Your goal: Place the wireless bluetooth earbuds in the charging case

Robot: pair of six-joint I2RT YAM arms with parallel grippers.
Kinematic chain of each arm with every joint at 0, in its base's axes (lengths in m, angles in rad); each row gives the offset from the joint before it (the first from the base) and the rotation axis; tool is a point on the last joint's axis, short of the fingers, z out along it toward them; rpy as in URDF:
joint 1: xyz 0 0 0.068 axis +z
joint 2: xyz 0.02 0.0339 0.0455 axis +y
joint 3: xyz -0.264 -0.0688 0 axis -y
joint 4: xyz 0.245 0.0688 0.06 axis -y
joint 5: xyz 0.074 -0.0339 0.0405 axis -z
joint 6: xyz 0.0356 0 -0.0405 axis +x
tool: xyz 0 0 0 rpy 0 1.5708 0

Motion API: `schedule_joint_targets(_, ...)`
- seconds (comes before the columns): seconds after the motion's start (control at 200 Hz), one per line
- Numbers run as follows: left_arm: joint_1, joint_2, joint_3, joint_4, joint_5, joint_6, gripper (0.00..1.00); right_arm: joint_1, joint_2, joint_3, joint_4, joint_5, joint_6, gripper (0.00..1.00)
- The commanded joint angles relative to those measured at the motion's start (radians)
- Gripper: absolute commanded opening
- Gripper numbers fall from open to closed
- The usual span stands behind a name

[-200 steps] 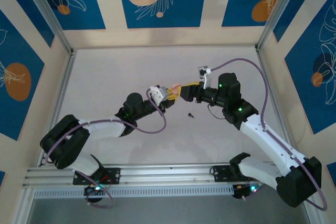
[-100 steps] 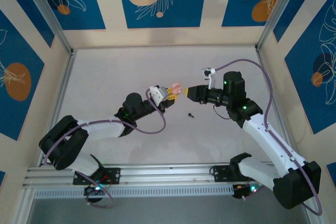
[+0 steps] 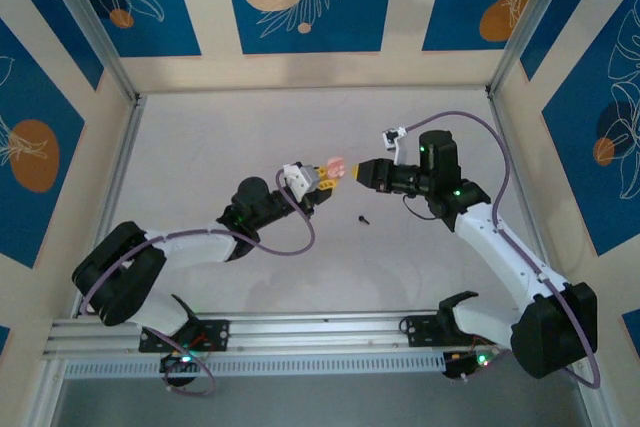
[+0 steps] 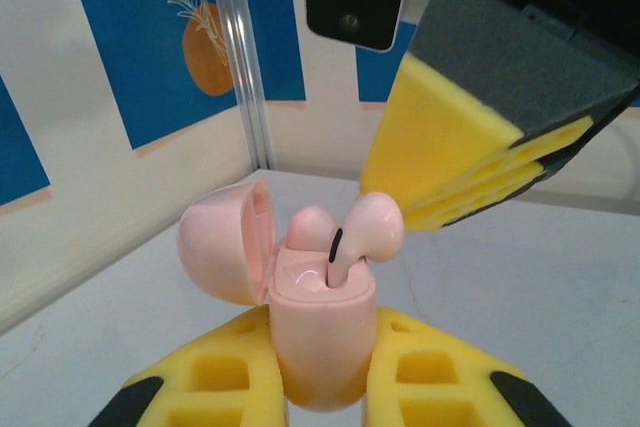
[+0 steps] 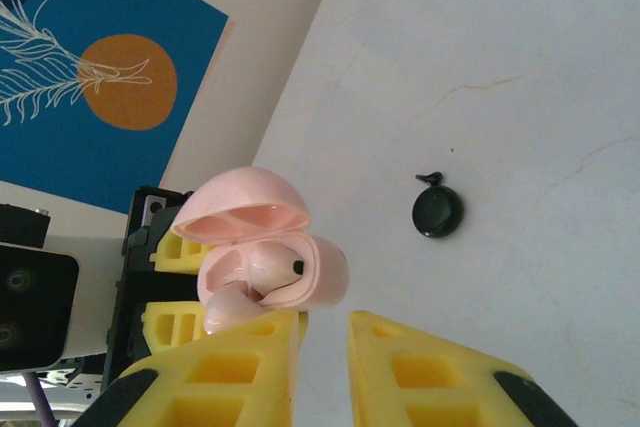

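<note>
The left end effector (image 4: 322,392) is clamped on the lower body of the small glossy pink plastic charging case (image 4: 322,337). It holds the case upright above the pale grey surface (image 3: 200,147), with the domed hinged lid (image 4: 225,247) swung open toward 9 o'clock in the left wrist view. One rounded pink earbud (image 4: 308,229) sits in its socket. The second pink earbud (image 4: 368,230) leans toward 1 o'clock, its stem apparently in the socket and its head standing proud.

The right end effector (image 4: 425,197) is closed with nothing between its yellow foam pads, and its tip is touching or just beside that raised head. In the top view a small black round piece with a short stem (image 3: 363,217) lies on the surface at 5 o'clock from the case.

The step in hand looks to be seating the second earbud. The next move calls for a gentle push down along the stem's line while the case is held firm.
</note>
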Motion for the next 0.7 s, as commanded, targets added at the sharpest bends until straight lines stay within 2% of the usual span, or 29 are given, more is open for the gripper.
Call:
schedule_joint_targets(0.0, -0.014, -0.028, -0.009, 0.032, 0.016, 0.016, 0.13, 0.007, 0.018, 0.028, 0.031, -0.045, 0.018, 0.19)
schedule_joint_targets(0.385, -0.014, -0.025, -0.012, 0.027, 0.010, 0.018, 0.13, 0.054, 0.024, 0.042, 0.046, -0.100, -0.029, 0.18)
schedule_joint_targets(0.69, -0.014, -0.026, -0.016, 0.025, 0.010, 0.018, 0.13, 0.081, 0.040, 0.065, 0.028, -0.091, -0.050, 0.17)
